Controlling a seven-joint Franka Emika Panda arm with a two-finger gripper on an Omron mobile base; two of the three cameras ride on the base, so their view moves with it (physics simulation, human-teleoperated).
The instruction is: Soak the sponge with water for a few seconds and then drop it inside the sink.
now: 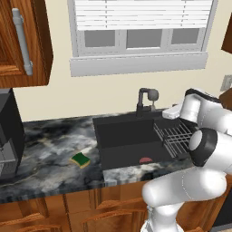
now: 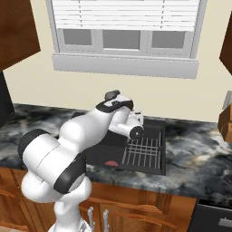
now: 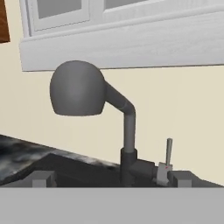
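Note:
The sponge, green on top with a yellow edge, lies flat on the marble counter left of the sink, a dark basin with a red drain mark. My gripper is open and holds nothing. Its two dark fingertips stand wide apart. It hovers over the back right of the sink and faces the black faucet, close up. The faucet's small lever stands upright just inside the right fingertip. The water is out of view. The sponge lies far to the left of my hand.
A wire dish rack fills the right part of the sink under my arm. A dark appliance stands at the counter's left end. A window sill runs above the faucet. Wooden cabinets hang at the upper left.

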